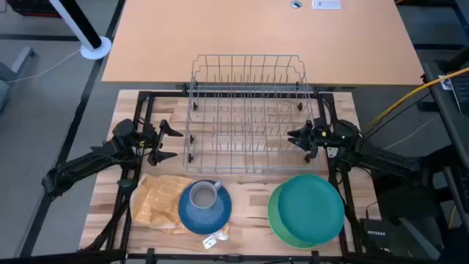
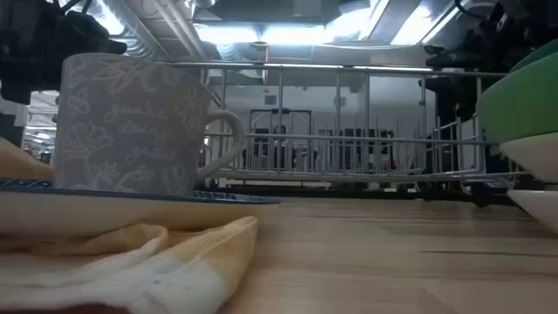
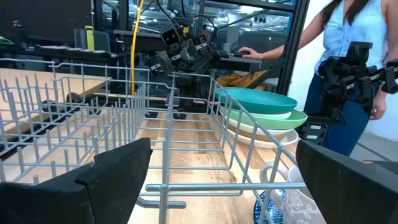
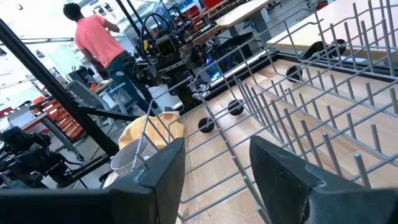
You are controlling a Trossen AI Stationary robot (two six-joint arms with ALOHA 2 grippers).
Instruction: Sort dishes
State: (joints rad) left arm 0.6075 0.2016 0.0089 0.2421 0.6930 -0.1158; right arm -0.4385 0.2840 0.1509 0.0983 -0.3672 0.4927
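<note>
A grey mug (image 1: 203, 194) stands on a blue patterned plate (image 1: 207, 213) near the table's front edge, left of centre; the plate's left part lies on a yellow checked cloth (image 1: 155, 199). At the front right sits a stack with a teal plate (image 1: 311, 207) on top, a green one (image 3: 292, 119) below it and white below that. My left gripper (image 1: 170, 143) stands open at the left end of the grey wire rack (image 1: 248, 114). My right gripper (image 1: 299, 139) stands open at the rack's right end. Both touch nothing.
The wire rack takes the table's middle, its wires close before both grippers. The cloth's corner, with a white tag (image 1: 218, 237), lies at the front edge. A larger tan table (image 1: 256, 37) stands behind. People stand beyond the table, one (image 3: 348, 37) and another (image 4: 102, 40).
</note>
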